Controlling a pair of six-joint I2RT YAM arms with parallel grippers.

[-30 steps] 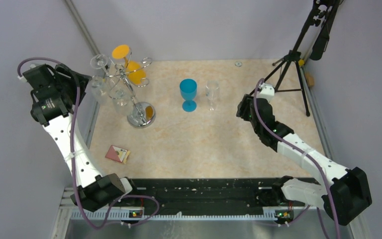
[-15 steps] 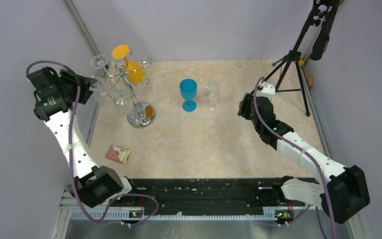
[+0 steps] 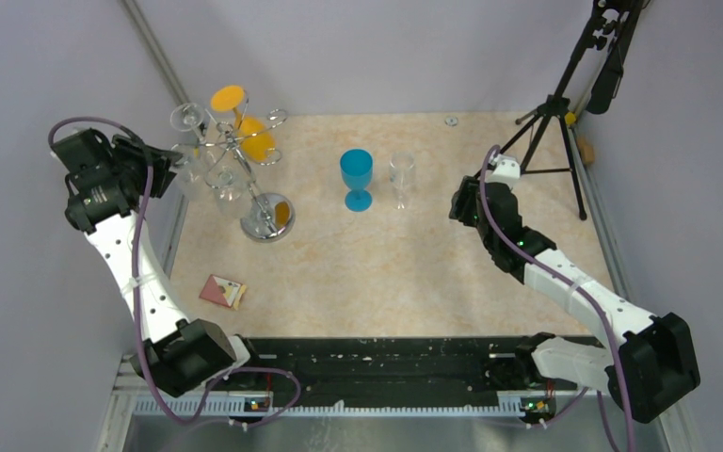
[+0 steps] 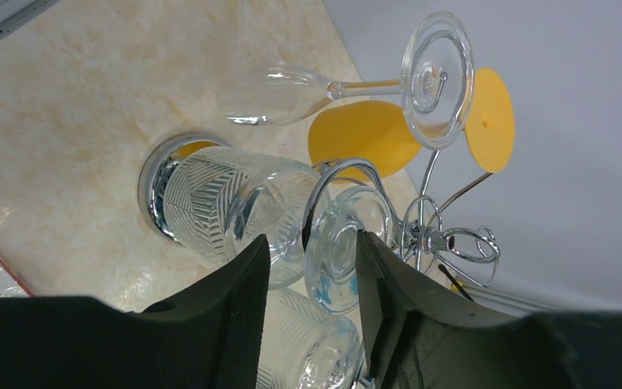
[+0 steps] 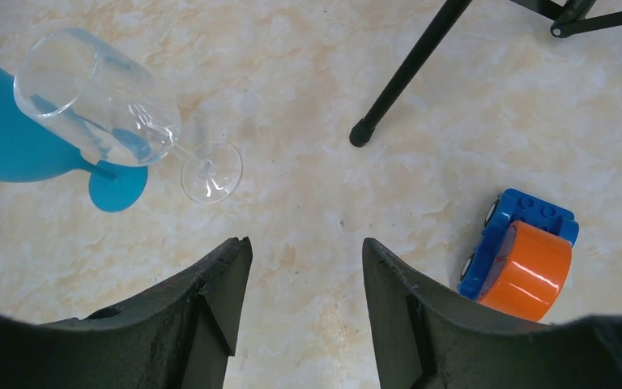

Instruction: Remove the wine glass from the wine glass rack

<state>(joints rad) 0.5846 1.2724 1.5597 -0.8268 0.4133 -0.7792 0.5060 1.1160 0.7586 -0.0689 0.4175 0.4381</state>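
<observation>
Over on the left, the left jaws sit right in among the glasses hanging on the chrome wire wine glass rack (image 3: 265,215), which stands at the counter's (image 3: 386,273) far left. A clear cut-pattern wine glass (image 4: 304,361) hangs between the two black fingers (image 4: 239,316). Whether they're already pressing on it or just bracketing it, I can't tell. This one looks tricky: thin glass, rigid, slick and brittle, light enough that a firm squeeze isn't needed. The bowl looks the sensible place to hold, wide and ribbed for some bite. It probably has to slide out along its curled arm, not be yanked. Neighbours crowd close: a second patterned glass (image 4: 227,207), a smooth clear one (image 4: 291,85) and an orange plastic glass (image 4: 364,134), so a knock is the risk, and the rack could rock. Mid-counter stand a blue goblet (image 3: 357,177) and a clear stemmed glass (image 3: 401,177). On the right, the right jaws are parted and empty, well away.
</observation>
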